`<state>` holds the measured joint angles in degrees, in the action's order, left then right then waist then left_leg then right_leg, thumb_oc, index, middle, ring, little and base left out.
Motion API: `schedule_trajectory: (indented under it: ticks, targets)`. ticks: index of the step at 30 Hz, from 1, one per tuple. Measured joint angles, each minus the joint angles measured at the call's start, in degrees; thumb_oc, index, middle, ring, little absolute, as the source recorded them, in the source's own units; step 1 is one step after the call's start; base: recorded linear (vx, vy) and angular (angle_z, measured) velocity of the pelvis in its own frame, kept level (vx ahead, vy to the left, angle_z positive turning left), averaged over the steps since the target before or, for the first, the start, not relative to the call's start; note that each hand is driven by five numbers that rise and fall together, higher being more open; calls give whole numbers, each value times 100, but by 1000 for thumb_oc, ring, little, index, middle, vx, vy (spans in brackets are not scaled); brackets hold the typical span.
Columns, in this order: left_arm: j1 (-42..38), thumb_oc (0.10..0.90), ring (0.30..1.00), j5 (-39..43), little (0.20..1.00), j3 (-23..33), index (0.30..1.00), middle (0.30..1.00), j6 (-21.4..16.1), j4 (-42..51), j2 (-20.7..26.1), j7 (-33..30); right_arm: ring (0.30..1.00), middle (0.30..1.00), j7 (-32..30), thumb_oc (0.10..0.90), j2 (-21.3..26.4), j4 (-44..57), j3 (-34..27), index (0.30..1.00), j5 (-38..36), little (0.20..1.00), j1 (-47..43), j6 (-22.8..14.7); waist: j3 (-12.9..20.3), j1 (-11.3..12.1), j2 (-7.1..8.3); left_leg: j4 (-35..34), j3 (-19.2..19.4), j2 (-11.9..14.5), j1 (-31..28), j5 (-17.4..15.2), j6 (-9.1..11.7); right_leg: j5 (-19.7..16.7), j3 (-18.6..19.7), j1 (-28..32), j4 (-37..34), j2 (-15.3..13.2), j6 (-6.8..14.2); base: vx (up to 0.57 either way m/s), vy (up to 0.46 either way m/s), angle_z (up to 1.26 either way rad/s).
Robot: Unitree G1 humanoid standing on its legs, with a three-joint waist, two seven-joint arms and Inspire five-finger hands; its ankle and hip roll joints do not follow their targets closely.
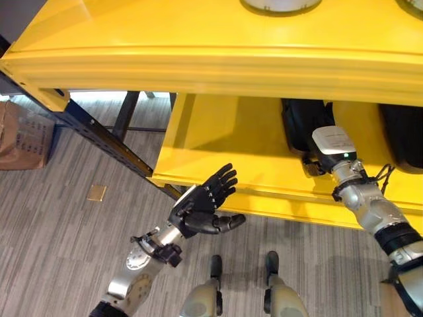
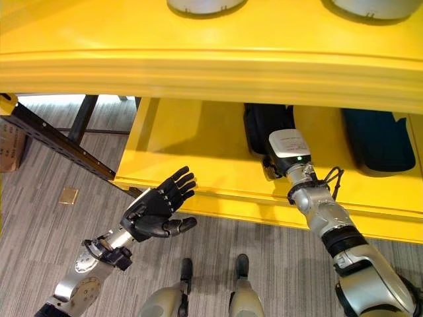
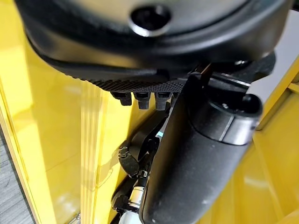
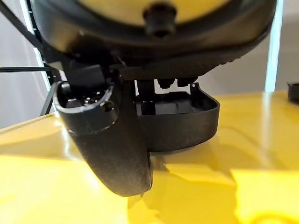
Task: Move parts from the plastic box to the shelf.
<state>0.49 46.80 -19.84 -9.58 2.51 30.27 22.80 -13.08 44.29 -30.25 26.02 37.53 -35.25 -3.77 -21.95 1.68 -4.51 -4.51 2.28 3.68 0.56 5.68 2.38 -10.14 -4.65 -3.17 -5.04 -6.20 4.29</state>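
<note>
One black part [image 4: 177,126] before right hand [image 4: 105,140]

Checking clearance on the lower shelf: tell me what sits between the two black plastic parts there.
Bare yellow shelf surface lies between the black plastic part at the right hand and the dark part, in the right eye view.

Head cameras down over shelf [image 1: 218,152]
</note>
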Motion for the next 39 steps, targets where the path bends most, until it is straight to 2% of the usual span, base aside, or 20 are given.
schedule_trajectory:
  ticks: [3, 9, 17, 24, 30, 39]
  targets:
    - [46, 900, 1000, -26, 1000, 24, 1000, 1000, 68, 8, 0, 0, 1000, 1000, 429, 900, -5, 88, -4, 1000, -237, 1000, 203, 8, 7, 0, 53, 0, 22, 10, -68, -15, 3, 4, 21, 54, 0, 13, -4, 16, -20, -5]
    - [64, 900, 1000, -39, 1000, 168, 1000, 1000, 96, 18, -14, 0, 1000, 1000, 631, 900, -31, 119, -78, 1000, -709, 1000, 387, 90, 41, -18, 119, -1, 56, 10, -106, -23, 7, 1, 73, 65, -1, 15, -10, 11, -12, -3]
    - [68, 900, 1000, -42, 1000, 197, 1000, 1000, 96, 22, -14, 0, 1000, 1000, 619, 900, -115, 106, -254, 1000, -683, 1000, 433, 164, 42, -44, 119, -2, 58, 10, -172, -63, -41, 0, 94, 133, -2, 14, -14, 1, 0, 0]
    - [137, 900, 1000, -41, 1000, 197, 1000, 1000, 96, 23, -13, 2, 1000, 1000, 262, 900, -142, 106, -258, 1000, -544, 1000, 558, 178, 42, -70, 118, -2, 58, 9, -174, -63, -42, 0, 100, 134, -2, 13, -14, 0, 0, 0]
    - [186, 900, 1000, -40, 1000, 198, 1000, 1000, 94, 24, -13, 2, 1000, 1000, 185, 900, -185, 132, -260, 1000, -452, 1000, 564, 178, 44, -144, 116, -2, 65, 9, -177, -65, -43, 0, 108, 134, -2, 13, -15, 0, 0, 0]
    - [215, 900, 1000, -40, 1000, 199, 1000, 1000, 95, 53, -22, 1, 1000, 1000, 198, 900, -366, 762, -552, 1000, -962, 1000, 811, 152, 48, -175, 108, -2, 76, 11, -192, -73, -43, -1, 136, 132, -2, 18, -16, 0, 0, 0]
